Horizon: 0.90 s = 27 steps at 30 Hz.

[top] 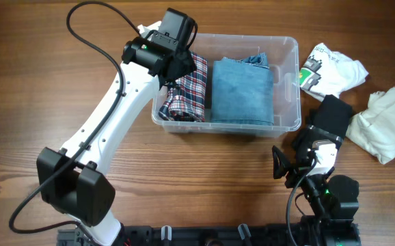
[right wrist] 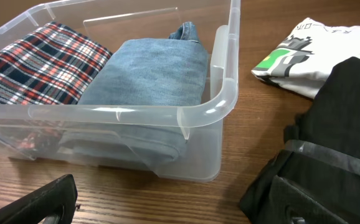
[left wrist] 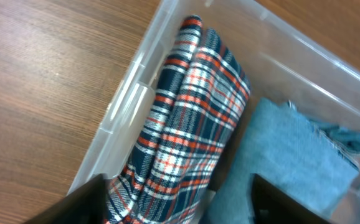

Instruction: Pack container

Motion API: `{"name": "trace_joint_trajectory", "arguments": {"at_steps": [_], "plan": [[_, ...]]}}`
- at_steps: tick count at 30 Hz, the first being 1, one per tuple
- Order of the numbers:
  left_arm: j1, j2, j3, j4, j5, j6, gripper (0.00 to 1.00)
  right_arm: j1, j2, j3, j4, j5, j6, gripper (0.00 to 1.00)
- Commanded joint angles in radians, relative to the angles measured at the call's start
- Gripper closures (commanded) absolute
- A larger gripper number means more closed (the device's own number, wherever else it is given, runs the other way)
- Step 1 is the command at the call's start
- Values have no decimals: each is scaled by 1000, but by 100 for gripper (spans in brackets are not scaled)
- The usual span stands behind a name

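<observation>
From above, the clear container (top: 288, 42) sits at the middle of the desk (top: 33, 82), holding a plaid cloth (top: 187, 89) on its left and folded denim (top: 242, 92) on its right. The left pincer (top: 177, 65) hangs over the plaid end. The right pincer (top: 305, 145) sits near the container's right corner, beside a black garment (top: 334, 113). A printed white shirt (top: 331, 68) and a cream cloth (top: 385, 123) lie further right. The left wrist view shows its fingers (left wrist: 86, 199) spread wide above the plaid cloth (left wrist: 180, 137), gripping nothing. The right wrist view shows its fingers (right wrist: 43, 202) also spread wide, facing the container's corner (right wrist: 223, 93), pinching nothing.
</observation>
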<state>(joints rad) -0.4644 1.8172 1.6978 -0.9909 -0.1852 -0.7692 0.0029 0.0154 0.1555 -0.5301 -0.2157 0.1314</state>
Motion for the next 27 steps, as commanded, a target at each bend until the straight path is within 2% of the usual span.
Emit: {"name": "trace_joint_trajectory", "arguments": {"at_steps": [1,2,3,9,14,17,22,27], "plan": [[-5,1,6,15,43,33,65,-6,-9,0,4,-5,10,0],[-5,8,6,28,43,48,84,-6,-9,0,4,-5,10,0],[-5,13,6,37,47,73,95,-6,-9,0,4,-5,9,0],[-34,152,6,82,24,189,96,-6,-9,0,4,-5,10,0],[-44,365,6,77,1,173,96,-6,-9,0,4,-5,10,0],[-44,436,6,69,1,155,96,-6,-9,0,4,-5,9,0],[-44,365,73,33,21,156,96,-6,-9,0,4,-5,9,0],[-46,222,120,11,-76,191,95,-6,-9,0,4,-5,10,0]]}}
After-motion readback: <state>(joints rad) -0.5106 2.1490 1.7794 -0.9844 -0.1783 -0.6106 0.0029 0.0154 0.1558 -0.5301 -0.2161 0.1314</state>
